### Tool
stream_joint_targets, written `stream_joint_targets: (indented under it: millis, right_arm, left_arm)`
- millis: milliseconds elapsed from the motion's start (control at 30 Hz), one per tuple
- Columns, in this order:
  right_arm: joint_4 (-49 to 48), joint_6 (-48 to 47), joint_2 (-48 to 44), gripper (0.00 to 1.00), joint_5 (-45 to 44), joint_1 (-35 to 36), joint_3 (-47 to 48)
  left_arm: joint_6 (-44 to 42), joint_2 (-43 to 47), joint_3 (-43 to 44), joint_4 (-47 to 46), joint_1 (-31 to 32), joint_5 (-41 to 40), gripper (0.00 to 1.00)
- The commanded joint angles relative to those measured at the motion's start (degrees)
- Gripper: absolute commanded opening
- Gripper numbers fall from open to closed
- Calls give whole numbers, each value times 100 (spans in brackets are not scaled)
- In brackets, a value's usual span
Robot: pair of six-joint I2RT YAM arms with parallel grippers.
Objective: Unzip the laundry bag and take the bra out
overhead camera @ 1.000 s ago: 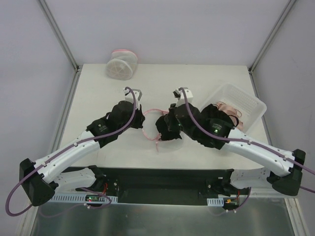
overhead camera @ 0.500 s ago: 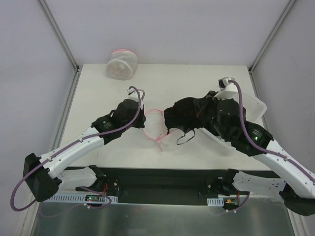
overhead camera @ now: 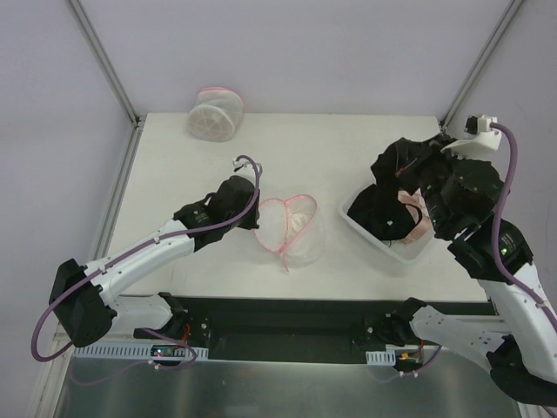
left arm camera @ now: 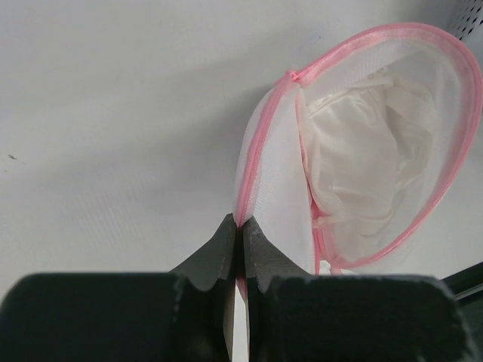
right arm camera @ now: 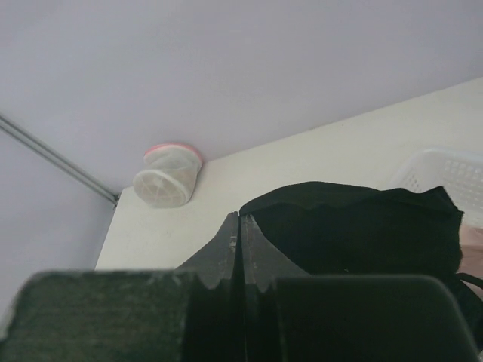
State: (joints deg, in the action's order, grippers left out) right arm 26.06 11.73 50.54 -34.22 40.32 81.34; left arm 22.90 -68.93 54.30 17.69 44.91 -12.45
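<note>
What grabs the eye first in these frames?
The right gripper, shut on a black garment, holds it over the white basket at the right of the top view. At centre the laundry bag lies unzipped with the pale bra showing inside. The left gripper is pinched on the bag's pink rim.

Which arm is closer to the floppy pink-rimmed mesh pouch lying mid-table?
Left. The left gripper is pinching the laundry bag by its pink rim; the right gripper is off to the side above the white basket, holding a black garment.
</note>
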Motion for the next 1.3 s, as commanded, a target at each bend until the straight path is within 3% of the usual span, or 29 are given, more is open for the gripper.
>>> stream_joint_targets:
  millis: [0, 267, 400, 600, 833, 867, 900, 933, 1033, 1267]
  right_arm:
    - [-93, -416, 61, 1, -418, -225, 426]
    - [65, -514, 350, 1, -376, -1279, 207]
    - [136, -110, 614, 1, 579, -2472, -48]
    - [40, 418, 1324, 1, 1547, -3616, -557]
    - [-119, 603, 2677, 2, 1919, -3908, -1120]
    - [-93, 594, 2810, 4, 1945, -3926, -1138]
    - [-41, 594, 2951, 17, 2006, -3917, -1121]
    - [30, 594, 3100, 45, 2024, -3917, -1077]
    - [101, 603, 2936, 85, 1954, -3900, -1094]
    - [328, 216, 1706, 89, 1603, -3453, -813]
  left_arm:
    - [-30, 28, 115, 32, -34, 41, 0]
    - [-57, 134, 124, 33, -34, 23, 0]
    - [-48, 169, 133, 32, -34, 23, 0]
    - [-48, 309, 98, 32, -34, 14, 0]
    - [-4, 327, 63, 24, -34, 93, 0]
    - [4, 336, 63, 32, -34, 111, 0]
    - [31, 319, 54, 32, -34, 137, 0]
    - [39, 301, 54, 32, -34, 155, 0]
    - [66, 275, 63, 24, -34, 199, 0]
    - [101, 345, 133, 50, -34, 216, 0]
